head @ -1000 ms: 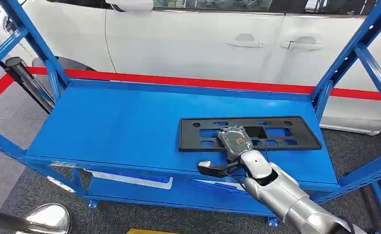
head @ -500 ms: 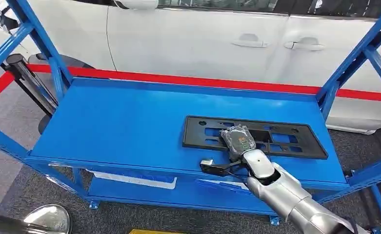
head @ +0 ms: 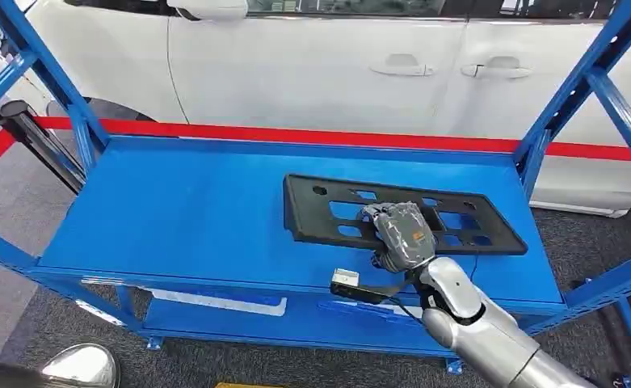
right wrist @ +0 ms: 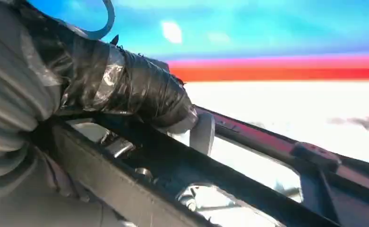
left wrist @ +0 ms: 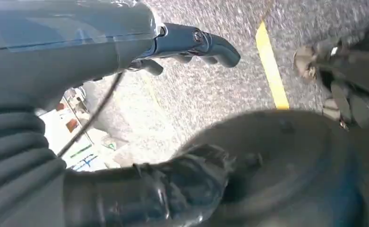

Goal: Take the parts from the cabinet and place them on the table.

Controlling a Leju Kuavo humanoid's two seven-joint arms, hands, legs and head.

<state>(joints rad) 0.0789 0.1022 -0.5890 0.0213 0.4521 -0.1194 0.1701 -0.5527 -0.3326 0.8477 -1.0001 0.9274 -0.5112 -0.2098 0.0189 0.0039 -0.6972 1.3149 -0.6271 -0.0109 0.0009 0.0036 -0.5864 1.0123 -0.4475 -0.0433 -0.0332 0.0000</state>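
head: right hand [head: 398, 234] holds black plate [head: 401, 218] on blue shelf [head: 174, 210], left end tilted up; lift level, clear the posts | left wrist: left hand [left wrist: 125, 52] hangs, fingers apart, empty | right wrist: fingers [right wrist: 140, 94] wrapped over plate bar [right wrist: 182, 175].

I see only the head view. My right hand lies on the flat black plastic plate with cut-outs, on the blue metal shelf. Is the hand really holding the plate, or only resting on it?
Observer: It looks held. In the right wrist view the right hand has its black-wrapped fingers curled over a bar of the black plastic plate, and a grey tip reaches into the cut-out.
Operator: And my left hand?
Observer: The left wrist view shows the left hand holding nothing, with its fingers apart.
Operator: What is under it?
Observer: A grey carpet floor with a yellow line.
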